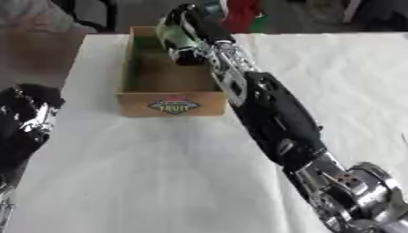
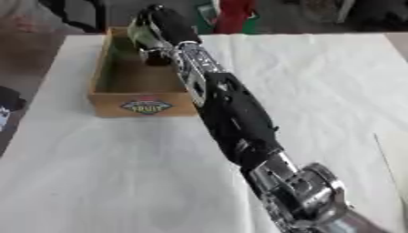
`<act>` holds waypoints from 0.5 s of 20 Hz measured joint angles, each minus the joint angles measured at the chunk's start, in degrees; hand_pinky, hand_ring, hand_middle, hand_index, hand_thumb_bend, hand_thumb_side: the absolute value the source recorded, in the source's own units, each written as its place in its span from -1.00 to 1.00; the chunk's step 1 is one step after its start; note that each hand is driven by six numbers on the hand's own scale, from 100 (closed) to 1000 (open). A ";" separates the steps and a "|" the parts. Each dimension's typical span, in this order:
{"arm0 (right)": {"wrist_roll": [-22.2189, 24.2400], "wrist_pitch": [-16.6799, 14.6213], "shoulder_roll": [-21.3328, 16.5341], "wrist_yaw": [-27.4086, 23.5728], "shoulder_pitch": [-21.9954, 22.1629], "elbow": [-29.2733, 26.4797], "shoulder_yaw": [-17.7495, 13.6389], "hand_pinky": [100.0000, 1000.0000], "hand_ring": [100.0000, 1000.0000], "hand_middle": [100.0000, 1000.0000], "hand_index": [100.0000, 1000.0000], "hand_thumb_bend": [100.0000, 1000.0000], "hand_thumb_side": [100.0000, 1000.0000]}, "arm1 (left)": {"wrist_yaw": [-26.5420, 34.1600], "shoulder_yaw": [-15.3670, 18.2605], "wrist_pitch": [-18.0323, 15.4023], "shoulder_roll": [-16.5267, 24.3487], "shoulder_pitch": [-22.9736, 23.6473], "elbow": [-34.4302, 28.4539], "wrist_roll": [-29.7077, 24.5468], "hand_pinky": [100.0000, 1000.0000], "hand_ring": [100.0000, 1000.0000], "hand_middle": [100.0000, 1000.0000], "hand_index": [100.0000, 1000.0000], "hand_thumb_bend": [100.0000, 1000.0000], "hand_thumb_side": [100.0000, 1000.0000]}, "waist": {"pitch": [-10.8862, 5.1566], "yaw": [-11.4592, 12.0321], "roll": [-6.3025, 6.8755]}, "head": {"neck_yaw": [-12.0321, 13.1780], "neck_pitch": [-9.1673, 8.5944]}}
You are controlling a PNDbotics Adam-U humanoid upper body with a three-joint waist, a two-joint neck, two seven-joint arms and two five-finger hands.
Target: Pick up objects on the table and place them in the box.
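Note:
A cardboard box (image 1: 171, 103) with a fruit label on its near wall stands at the far left of the white table. My right arm reaches from the lower right across the table, and my right hand (image 1: 191, 27) hangs over the far end of the box. Its fingers curl down round a pale green thing (image 1: 165, 32), small and hard to make out. A green patch (image 1: 146, 43) shows inside the box's far end, beside the hand. My left hand (image 1: 28, 113) rests at the left edge, relaxed and holding nothing.
The white cloth-covered table (image 1: 159, 182) spreads round the box. A brown surface (image 1: 36, 50) lies beyond the table's left edge. A red thing (image 1: 241, 13) and chair legs stand past the far edge.

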 measured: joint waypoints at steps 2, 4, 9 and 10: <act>0.64 -0.24 0.47 0.50 0.48 1.17 -0.05 -0.17 0.27 0.38 0.54 -0.34 -1.00 | 0.00 0.00 0.00 -0.01 -0.13 -0.02 0.00 0.41 0.17 0.04 0.08 -0.65 -0.40 | 0.00 -0.04 0.00 | 0.00 -0.17; 1.33 -0.49 0.55 0.89 0.72 1.97 -0.24 0.16 0.54 0.54 0.61 -0.11 -0.88 | 0.00 0.00 0.00 -0.01 -0.16 -0.09 0.00 0.40 0.17 0.04 0.08 -0.65 -0.40 | 0.00 -0.11 0.00 | 0.01 -0.22; 1.43 -0.45 0.53 0.92 1.12 2.10 -0.99 0.42 0.72 0.66 0.66 0.20 -0.57 | 0.00 0.00 0.00 -0.02 -0.17 -0.12 0.00 0.40 0.17 0.04 0.08 -0.65 -0.40 | 0.00 -0.39 0.00 | 0.06 -0.23; 1.01 -0.23 0.46 0.75 1.12 1.79 -1.18 0.42 0.72 0.66 0.66 0.20 -0.57 | 0.00 0.00 0.00 -0.02 -0.17 -0.12 0.00 0.40 0.17 0.04 0.08 -0.65 -0.40 | -0.01 -0.44 0.00 | 0.07 -0.23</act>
